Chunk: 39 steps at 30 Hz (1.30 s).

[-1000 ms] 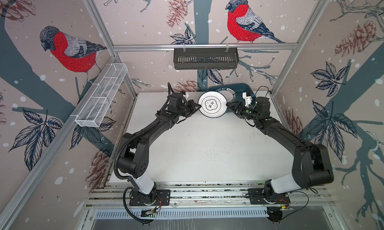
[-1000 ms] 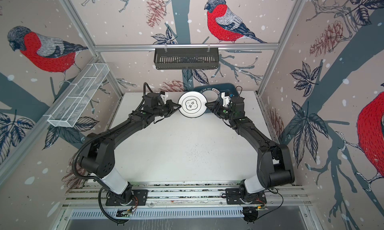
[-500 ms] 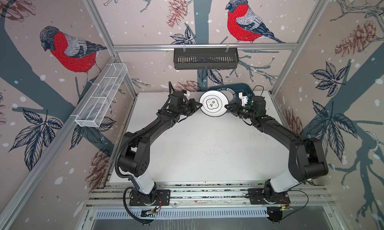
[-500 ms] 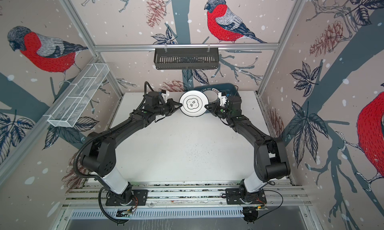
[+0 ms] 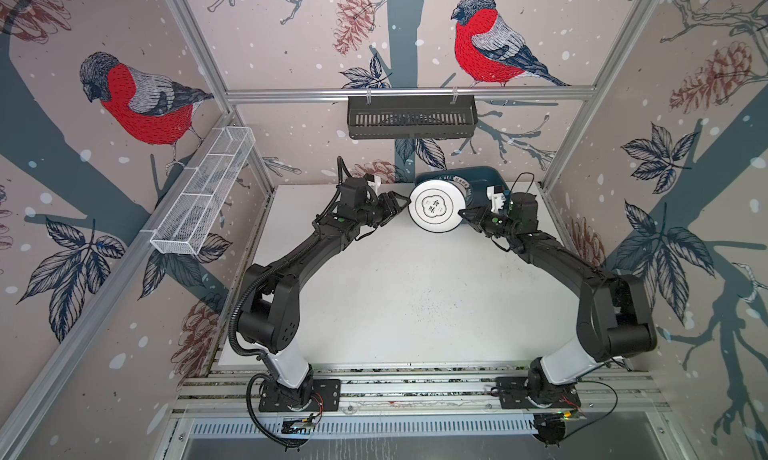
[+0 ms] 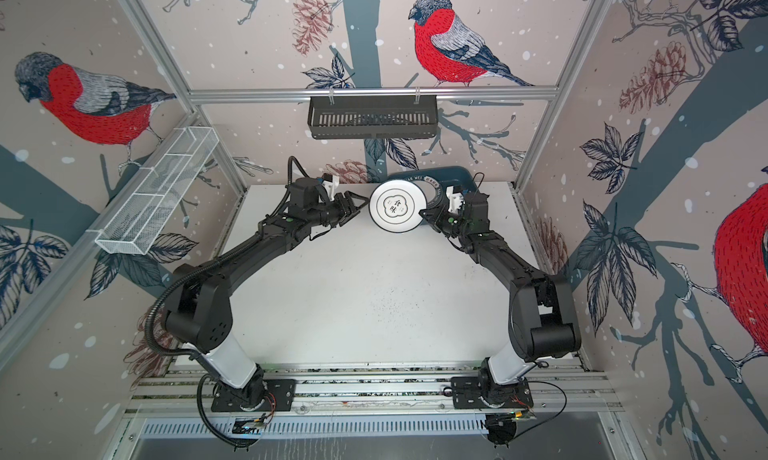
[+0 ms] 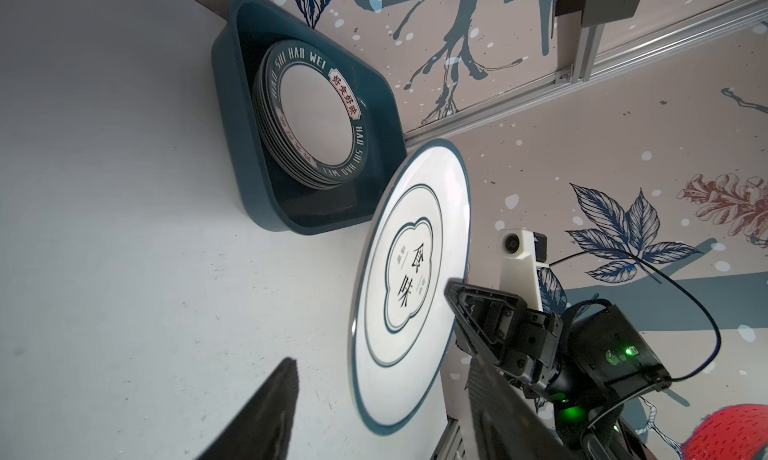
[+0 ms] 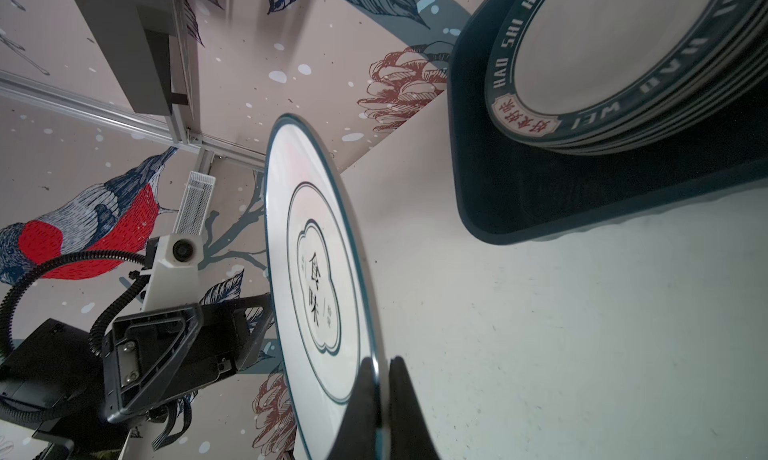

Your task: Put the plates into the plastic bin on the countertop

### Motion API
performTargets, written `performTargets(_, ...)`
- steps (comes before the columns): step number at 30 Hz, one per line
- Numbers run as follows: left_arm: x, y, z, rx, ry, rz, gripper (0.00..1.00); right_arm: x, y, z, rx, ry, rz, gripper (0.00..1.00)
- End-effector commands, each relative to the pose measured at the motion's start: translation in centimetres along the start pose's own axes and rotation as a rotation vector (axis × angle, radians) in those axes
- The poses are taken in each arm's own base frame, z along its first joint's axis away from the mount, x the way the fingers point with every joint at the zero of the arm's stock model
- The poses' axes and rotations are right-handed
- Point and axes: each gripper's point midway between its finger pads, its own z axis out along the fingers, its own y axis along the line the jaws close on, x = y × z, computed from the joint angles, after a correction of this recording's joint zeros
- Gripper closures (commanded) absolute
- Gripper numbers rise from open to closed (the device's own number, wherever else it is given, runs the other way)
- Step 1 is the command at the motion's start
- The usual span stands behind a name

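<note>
One plate [image 5: 436,204] passed: left claw [image 5: 400,201] released, right claw [image 5: 464,215] clamped.

Bullfinch-patterned walls [image 5: 270,42], aluminium framing [image 5: 291,95]

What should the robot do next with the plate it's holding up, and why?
Probably the right gripper should carry the cloud plate over the stack in the plastic bin. It alone pinches the rim; the left gripper stands open, not gripping, and the plate is not yet in the bin.
</note>
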Motion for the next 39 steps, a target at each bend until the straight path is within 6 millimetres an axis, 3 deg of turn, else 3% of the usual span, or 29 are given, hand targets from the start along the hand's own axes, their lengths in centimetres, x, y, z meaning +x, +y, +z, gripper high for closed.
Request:
performTargets(1,-1.1,0.1,-1.0,-0.044,-0.053,0.056,0.23,-1.4,-0.1,-0.6,-0.001,-0.038,0.005,0.97)
performTargets(7,-1.4,-0.1,-2.4,-0.083,-0.096,0.117,0.05,-4.0,-2.7,-2.3,0.082,-0.119,0.070,0.96)
performTargets(12,-1.9,-0.7,-2.6,-0.069,-0.126,0.143,0.04,-5.7,-4.9,-3.7,0.163,-0.177,0.168,0.97)
performTargets(21,-1.9,-1.6,-2.1,-0.033,-0.126,0.170,0.04,-6.9,-6.0,-4.6,0.210,-0.226,0.203,0.96)
performTargets(32,-2.6,-4.3,-2.9,0.039,-0.165,0.313,0.04,-8.9,-7.3,-3.7,0.262,-0.281,0.220,0.96)
performTargets(39,-3.8,-5.2,-2.4,0.054,-0.192,0.410,0.04,-10.2,-7.8,-0.6,0.275,-0.284,0.216,0.96)
